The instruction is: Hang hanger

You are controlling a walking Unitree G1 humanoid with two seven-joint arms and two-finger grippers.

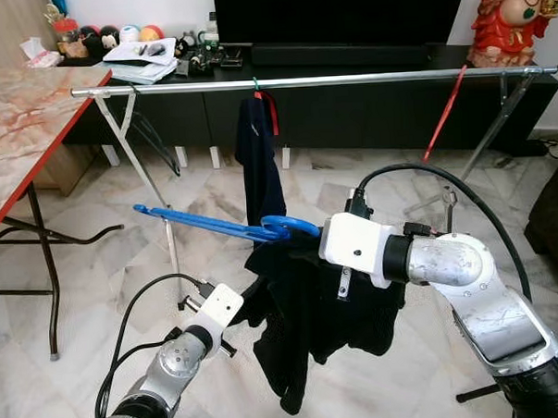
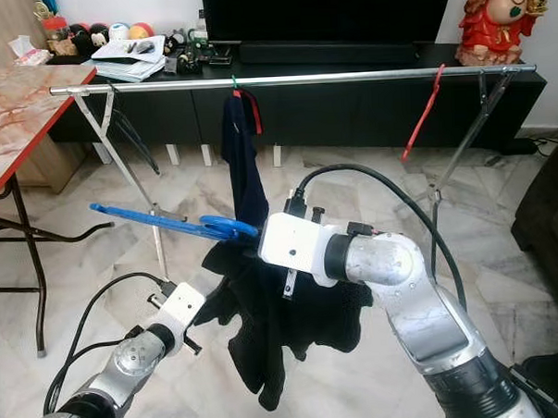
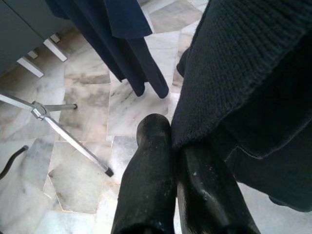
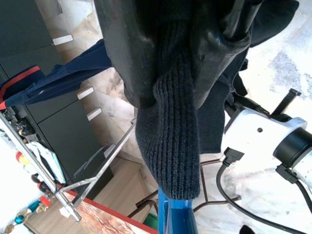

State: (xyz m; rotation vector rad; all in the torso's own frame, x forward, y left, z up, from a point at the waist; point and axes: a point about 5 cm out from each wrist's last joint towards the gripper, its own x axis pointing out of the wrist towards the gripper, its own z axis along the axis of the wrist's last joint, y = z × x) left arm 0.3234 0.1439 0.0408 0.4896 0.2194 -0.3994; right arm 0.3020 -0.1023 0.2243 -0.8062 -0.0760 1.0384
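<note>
The right gripper (image 4: 180, 83) pinches a black knitted garment (image 1: 320, 300) draped on a blue plastic hanger (image 1: 229, 228), held below the silver metal clothes rail (image 1: 347, 78), a grip the right wrist view shows, while the left gripper (image 3: 180, 156), fingers nearly together, pinches the knit's edge.

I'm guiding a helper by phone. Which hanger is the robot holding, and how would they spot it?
Start at the rail. Below its middle, the right gripper holds a black knit garment on the blue hanger. Unlike the red hanger, it is off the rail.
</note>
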